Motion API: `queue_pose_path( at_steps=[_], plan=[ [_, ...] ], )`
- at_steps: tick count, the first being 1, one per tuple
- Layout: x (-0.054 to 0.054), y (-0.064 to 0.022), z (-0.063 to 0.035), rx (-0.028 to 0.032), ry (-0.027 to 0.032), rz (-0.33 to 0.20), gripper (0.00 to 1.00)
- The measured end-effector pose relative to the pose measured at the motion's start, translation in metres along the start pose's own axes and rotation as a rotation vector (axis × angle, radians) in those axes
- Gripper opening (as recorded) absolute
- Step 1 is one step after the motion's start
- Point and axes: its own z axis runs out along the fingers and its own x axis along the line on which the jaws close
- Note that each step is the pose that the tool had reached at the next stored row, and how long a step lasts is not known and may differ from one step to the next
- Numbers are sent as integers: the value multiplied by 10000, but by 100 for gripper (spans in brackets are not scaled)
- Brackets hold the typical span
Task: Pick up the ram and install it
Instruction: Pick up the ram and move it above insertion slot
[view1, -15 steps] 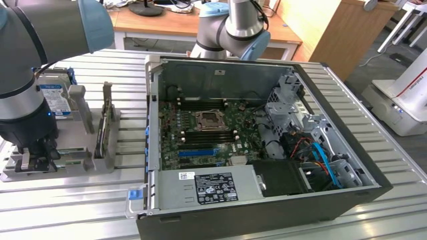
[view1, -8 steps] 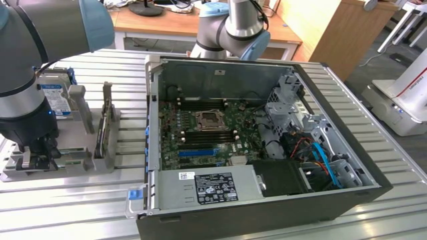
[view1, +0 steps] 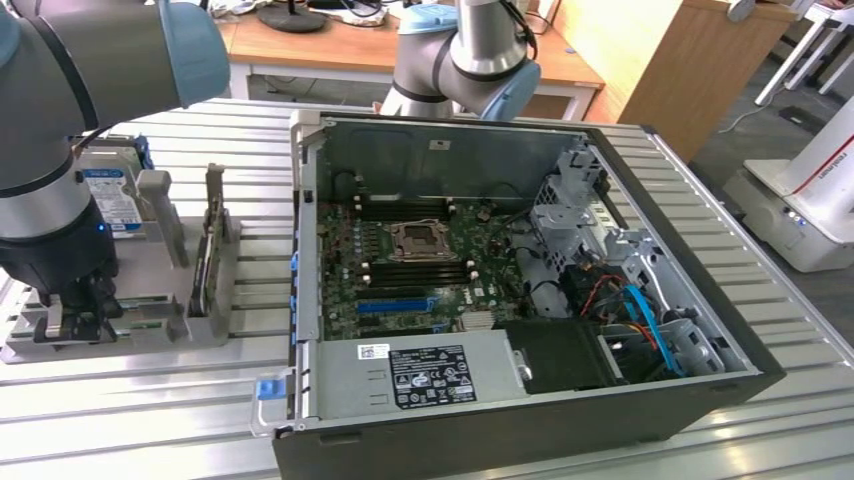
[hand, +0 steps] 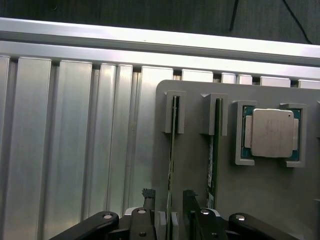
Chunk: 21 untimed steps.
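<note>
The ram stands on edge in a slot of a grey holder plate, seen as a thin green strip. My gripper is open, with one black finger on each side of the stick's near end and a gap to either side. A second green stick stands in the neighbouring slot. In the exterior view my gripper reaches down onto the grey holder at the exterior view's left, beside the open computer case.
A square silver processor sits in its own pocket on the holder plate. A hard drive stands at the back of the holder. The case's motherboard lies exposed, with cables and a drive cage at the exterior view's right. Slatted aluminium table all around.
</note>
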Motion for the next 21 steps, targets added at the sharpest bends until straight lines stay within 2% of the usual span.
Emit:
queue_pose_path(
  at_steps=[16, 18, 19, 21],
  plan=[
    [2, -35, 0, 1, -1, -6, 36],
    [2, -35, 0, 2, -1, -7, 34],
    [2, -35, 0, 1, -1, -6, 27],
    [2, -35, 0, 1, -1, -6, 27]
  ],
)
